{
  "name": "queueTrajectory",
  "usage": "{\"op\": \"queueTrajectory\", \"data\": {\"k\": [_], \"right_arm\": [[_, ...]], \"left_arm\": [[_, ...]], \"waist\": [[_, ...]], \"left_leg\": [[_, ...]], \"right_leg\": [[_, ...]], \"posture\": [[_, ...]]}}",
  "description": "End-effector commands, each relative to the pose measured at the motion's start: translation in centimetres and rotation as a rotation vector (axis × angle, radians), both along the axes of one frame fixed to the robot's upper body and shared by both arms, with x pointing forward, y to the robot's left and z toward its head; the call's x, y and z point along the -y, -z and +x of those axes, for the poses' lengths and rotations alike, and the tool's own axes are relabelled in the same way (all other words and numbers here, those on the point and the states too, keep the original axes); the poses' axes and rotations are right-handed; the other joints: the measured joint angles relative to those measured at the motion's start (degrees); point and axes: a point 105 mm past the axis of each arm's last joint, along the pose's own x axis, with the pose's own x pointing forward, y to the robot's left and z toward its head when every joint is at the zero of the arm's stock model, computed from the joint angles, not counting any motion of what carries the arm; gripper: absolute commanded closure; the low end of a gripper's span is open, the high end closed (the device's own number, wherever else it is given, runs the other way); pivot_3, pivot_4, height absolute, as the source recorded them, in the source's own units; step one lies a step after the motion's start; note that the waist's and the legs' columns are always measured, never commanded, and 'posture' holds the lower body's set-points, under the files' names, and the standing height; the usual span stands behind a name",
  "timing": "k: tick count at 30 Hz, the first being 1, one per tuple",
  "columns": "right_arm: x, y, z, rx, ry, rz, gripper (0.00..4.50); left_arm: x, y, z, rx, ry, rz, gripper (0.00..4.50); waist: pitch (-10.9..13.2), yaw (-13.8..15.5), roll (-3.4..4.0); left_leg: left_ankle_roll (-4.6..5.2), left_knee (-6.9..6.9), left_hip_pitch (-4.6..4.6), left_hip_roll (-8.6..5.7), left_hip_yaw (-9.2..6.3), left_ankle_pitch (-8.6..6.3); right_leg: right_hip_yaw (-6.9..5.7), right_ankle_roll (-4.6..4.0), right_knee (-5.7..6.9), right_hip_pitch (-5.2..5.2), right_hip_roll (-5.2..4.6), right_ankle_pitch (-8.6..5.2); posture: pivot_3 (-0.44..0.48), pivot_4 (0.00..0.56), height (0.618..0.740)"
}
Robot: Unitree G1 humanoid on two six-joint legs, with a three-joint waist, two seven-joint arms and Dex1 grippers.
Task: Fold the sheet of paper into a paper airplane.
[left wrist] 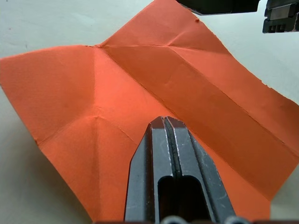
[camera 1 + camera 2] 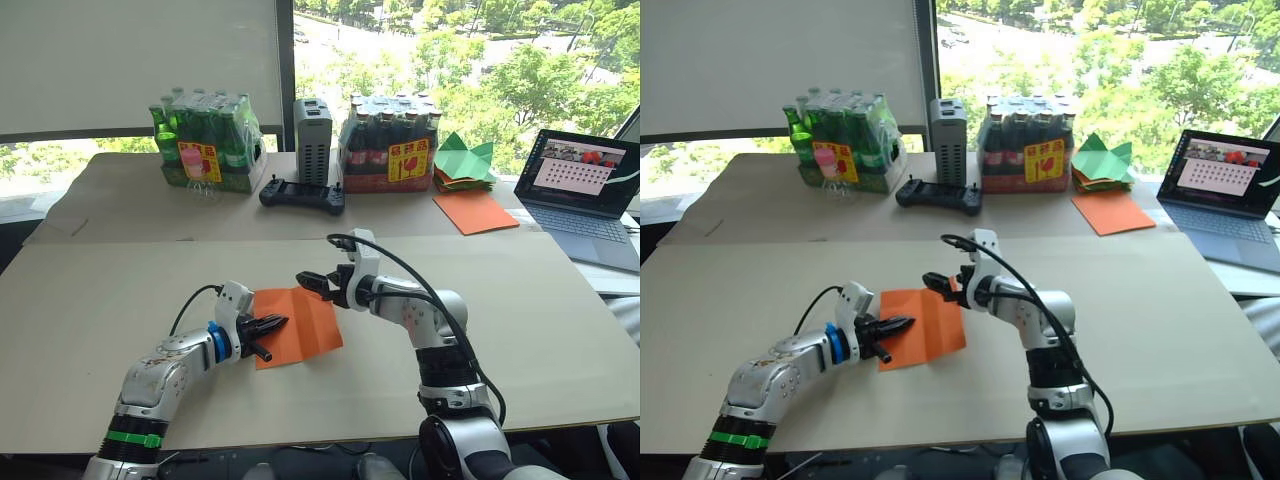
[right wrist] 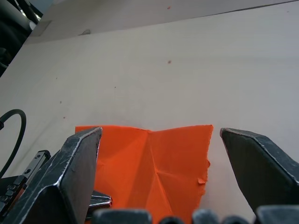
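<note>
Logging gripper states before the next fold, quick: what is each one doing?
Left gripper: shut, fingertips pressed on the sheet of paper.
Right gripper: open, above the sheet's far edge, holding nothing.

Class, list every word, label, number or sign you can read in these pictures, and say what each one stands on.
None can be read.
Red-and-yellow label on the green bottle pack: print too small to read.
Red-and-yellow label on the dark bottle pack: print too small to read.
Laptop screen: rows of marks, too small to read.
Sheet of paper: creases, no writing.

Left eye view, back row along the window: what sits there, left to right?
Green bottle pack → grey box → dark bottle pack → green paper shapes → laptop.
</note>
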Motion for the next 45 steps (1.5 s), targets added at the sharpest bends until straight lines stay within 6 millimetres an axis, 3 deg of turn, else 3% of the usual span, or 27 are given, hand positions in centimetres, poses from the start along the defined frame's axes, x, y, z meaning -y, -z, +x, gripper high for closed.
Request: {"op": "queueTrajectory", "data": {"k": [1, 22, 26, 35, 36, 42, 45], "right_arm": [[-0.1, -1.0, 0.1, 0.019, -0.003, 0.017, 0.01], [-1.2, -0.3, 0.2, -0.021, 0.001, 0.037, 0.01], [-1.3, -0.3, 0.2, -0.025, 0.001, 0.043, 1.13], [-1.5, -0.4, 0.1, -0.015, -0.003, 0.038, 4.29], [-1.5, -0.4, 0.1, -0.011, -0.005, 0.035, 4.44], [-1.7, -0.7, -0.3, 0.1, -0.051, -0.061, 4.44], [-1.9, -1.0, -0.7, 0.239, -0.091, -0.17, 4.44]], "left_arm": [[-0.4, -0.2, -0.1, 0.01, -0.015, 0.019, 4.5], [-0.6, -0.1, -0.1, 0.009, -0.039, 0.012, 4.5], [-0.6, -0.2, -0.1, 0.008, -0.047, 0.006, 4.5], [-0.7, -0.2, -0.2, 0.003, -0.054, 0.0, 4.5], [-0.7, -0.2, -0.2, 0.002, -0.055, 0.0, 4.5], [-0.7, -0.2, -0.1, 0.002, -0.057, -0.002, 4.5], [-0.7, -0.2, -0.1, 0.002, -0.057, 0.0, 4.5]], "waist": [[0.0, -0.03, 0.01], [0.0, -0.32, 0.01], [0.0, -0.4, 0.01], [0.01, -0.7, 0.01], [0.01, -0.72, 0.01], [0.01, -0.94, 0.02], [0.01, -1.01, 0.02]], "left_leg": [[0.0, 0.0, 0.0, 0.0, 0.0, 0.0], [0.0, 0.0, 0.0, 0.01, -0.01, 0.0], [0.0, 0.0, 0.0, 0.0, -0.01, 0.0], [0.0, 0.0, 0.0, 0.0, -0.01, 0.0], [0.0, 0.0, 0.0, 0.0, -0.01, 0.0], [0.0, 0.0, 0.0, 0.0, -0.01, 0.0], [0.0, 0.0, 0.0, 0.0, -0.01, 0.0]], "right_leg": [[0.0, 0.0, 0.0, -0.01, 0.01, 0.0], [0.0, 0.0, 0.01, -0.01, 0.01, 0.0], [0.0, 0.0, 0.01, -0.01, 0.0, 0.0], [0.0, 0.0, 0.01, -0.01, 0.01, 0.0], [0.0, 0.0, 0.01, -0.01, 0.0, 0.0], [0.0, 0.0, 0.01, -0.01, 0.0, 0.0], [0.0, 0.0, 0.0, -0.01, 0.0, 0.0]], "posture": [[0.0, 0.15, 0.74], [0.0, 0.15, 0.74], [0.0, 0.15, 0.74], [0.0, 0.15, 0.74], [0.0, 0.15, 0.74], [0.0, 0.15, 0.74], [0.0, 0.15, 0.74]]}}
